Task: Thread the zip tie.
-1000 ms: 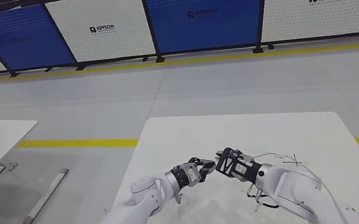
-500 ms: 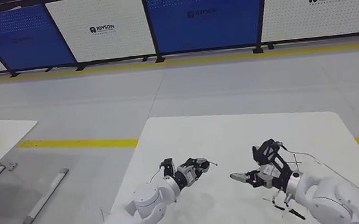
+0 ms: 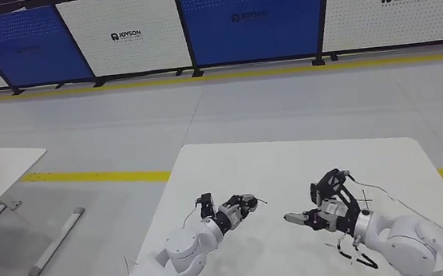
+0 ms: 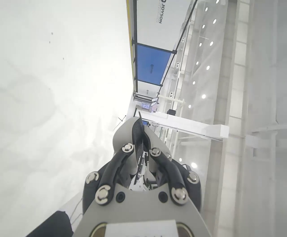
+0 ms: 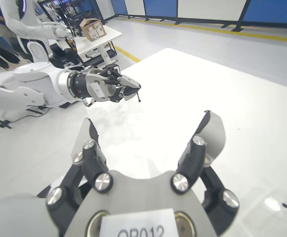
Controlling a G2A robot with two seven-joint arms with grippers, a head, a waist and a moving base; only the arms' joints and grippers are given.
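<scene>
My left gripper hovers over the near left part of the white table, shut on a thin black zip tie. The right wrist view shows that left gripper with the zip tie hanging short from its tips, a small head at the tie's end. In the left wrist view the left gripper has its pads pressed together, and a thin bit of zip tie sticks out beside them. My right gripper is a short way to the right, open and holding nothing.
Thin black strands lie on the table beside the right arm. Bare tabletop stretches between and beyond the grippers. Off the table stand a second table with a cardboard box and another white robot.
A second ago both grippers were close together at the middle. The right gripper has since pulled away to the right and opened. The left gripper still holds the tie.
</scene>
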